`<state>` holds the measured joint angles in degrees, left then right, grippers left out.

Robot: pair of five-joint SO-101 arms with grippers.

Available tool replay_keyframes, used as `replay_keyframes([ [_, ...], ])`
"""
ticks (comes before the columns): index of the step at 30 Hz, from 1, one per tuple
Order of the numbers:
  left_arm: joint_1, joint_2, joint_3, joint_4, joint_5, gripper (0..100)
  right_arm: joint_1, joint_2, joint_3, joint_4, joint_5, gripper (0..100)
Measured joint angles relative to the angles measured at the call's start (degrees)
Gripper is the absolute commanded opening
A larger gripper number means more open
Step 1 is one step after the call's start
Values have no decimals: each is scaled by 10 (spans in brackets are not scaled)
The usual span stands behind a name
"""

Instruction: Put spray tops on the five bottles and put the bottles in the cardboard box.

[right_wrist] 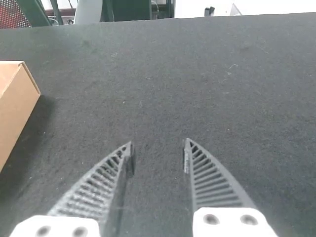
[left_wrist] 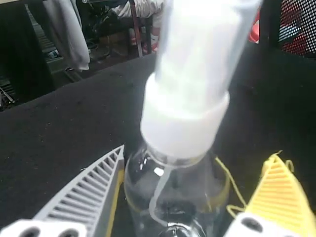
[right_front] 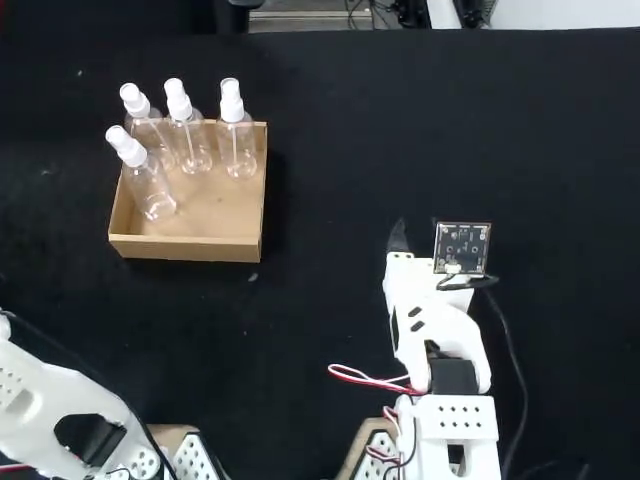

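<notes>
The fifth bottle (left_wrist: 173, 192), clear and already wearing its white spray top (left_wrist: 192, 98), sat outside the box between the fingers of the left gripper (left_wrist: 197, 153). The grey finger (left_wrist: 94, 192) stood at one side and the yellow finger (left_wrist: 276, 192) at the other, but they did not pinch it yet. How far this bottle was from the box could not be told. Four more bottles (right_front: 187, 135), each with a spray top, stood upright in the cardboard box (right_front: 185, 245): three in a row along its far wall and one just in front of the leftmost of them. The box rested on the black surface (right_front: 450, 130). The left arm (right_front: 50, 410) lay on the box's near side, at the lower corner of the high view. The right gripper (right_wrist: 158, 143) hung low over the surface, well apart from the box on its right and nearer side (right_front: 400, 240), with its fingers spread and nothing between them. One box wall (right_wrist: 15, 103) showed at the edge of the right wrist view.
</notes>
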<state>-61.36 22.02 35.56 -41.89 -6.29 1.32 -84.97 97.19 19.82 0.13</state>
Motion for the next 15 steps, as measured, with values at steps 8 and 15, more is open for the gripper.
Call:
replay_keyframes([
  [8,15,3,10,-4,0,24,0,0,0,0,0,141],
  [15,48,-88,160,-127,0,29,0,0,0,0,0,141],
])
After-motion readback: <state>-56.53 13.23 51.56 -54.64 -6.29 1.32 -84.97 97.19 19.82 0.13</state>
